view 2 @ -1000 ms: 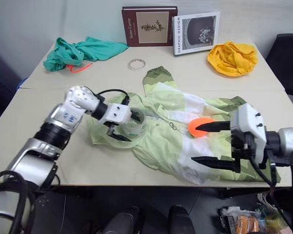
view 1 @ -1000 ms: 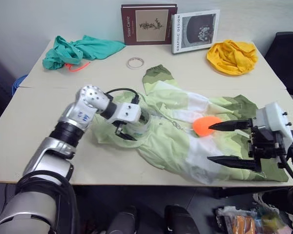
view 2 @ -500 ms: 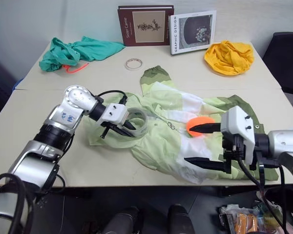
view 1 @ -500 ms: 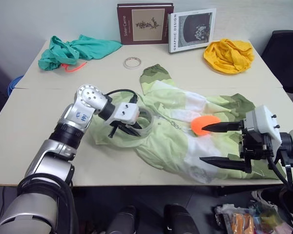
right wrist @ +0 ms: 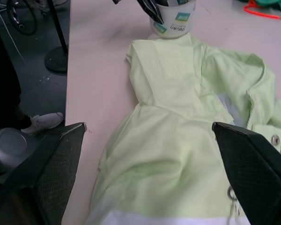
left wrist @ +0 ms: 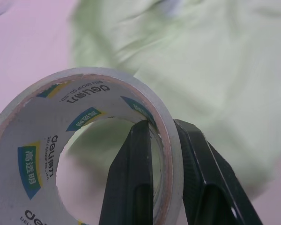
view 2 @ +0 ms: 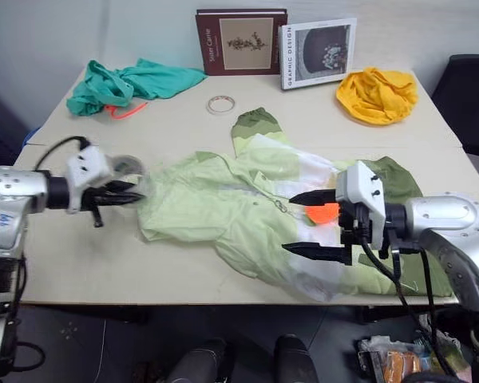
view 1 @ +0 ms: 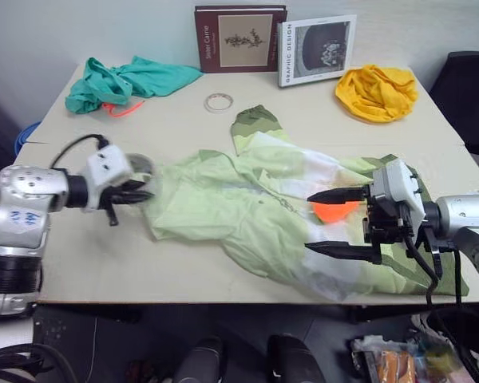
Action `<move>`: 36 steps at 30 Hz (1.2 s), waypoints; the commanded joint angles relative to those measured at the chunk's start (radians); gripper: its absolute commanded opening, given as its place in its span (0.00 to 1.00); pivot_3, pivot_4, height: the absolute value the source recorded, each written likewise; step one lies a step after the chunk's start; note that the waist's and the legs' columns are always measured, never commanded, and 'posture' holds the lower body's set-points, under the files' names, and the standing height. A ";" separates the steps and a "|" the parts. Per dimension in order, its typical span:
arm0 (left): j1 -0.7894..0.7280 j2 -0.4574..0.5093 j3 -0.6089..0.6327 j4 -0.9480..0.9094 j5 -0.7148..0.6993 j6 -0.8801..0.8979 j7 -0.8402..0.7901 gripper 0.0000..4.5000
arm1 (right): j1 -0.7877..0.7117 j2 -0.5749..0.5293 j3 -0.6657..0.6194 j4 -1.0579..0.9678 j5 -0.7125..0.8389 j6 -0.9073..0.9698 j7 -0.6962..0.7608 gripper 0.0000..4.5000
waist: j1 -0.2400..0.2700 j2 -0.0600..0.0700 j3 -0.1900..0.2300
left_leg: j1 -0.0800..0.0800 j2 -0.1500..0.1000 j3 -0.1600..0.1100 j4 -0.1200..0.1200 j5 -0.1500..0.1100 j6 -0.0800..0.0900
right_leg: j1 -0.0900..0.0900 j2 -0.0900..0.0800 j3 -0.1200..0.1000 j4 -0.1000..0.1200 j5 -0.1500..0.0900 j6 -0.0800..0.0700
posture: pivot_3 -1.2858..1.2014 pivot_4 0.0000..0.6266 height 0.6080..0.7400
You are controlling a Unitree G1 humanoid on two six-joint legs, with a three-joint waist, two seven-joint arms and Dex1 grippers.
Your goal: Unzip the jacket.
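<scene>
Item: the jacket (view 1: 279,215), light green with white and olive blocks, was recorded lying spread and rumpled across the middle and right of the counter (view 1: 80,263), its collar toward the left. Progress: the zipper was judged not yet opened; a small metal pull (view 2: 281,206) was noted near the middle of the cloth, and no jaws were seen on it, so the whole unzipping was judged to remain. The roll of tape (left wrist: 75,154) had been cleared from the cloth and was held off the jacket's left edge by the left gripper (view 1: 132,194), whose jaws were clamped on the roll's wall, one inside the ring and one outside. The right gripper (view 1: 331,223) was recorded over the jacket's right part, beside an orange object (view 1: 333,211), its jaws wide apart and holding nothing. Change against the earlier frame: a second before, the roll had rested on the jacket's left part with the left gripper over it; it was since gripped and carried to the left, clear of the cloth, while the right gripper was brought slightly leftward over the jacket.
</scene>
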 commanded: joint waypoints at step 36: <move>-0.225 -0.079 -0.504 -0.325 -0.152 -0.043 -0.289 0.86 | 0.614 -0.311 -0.367 0.393 -0.559 -0.514 0.211 1.00 | 0.009 0.002 -0.001 | 0.006 0.000 0.002 -0.002 -0.002 0.001 | 0.010 0.000 0.000 -0.007 0.000 0.000 | 0.52 0.24 1.00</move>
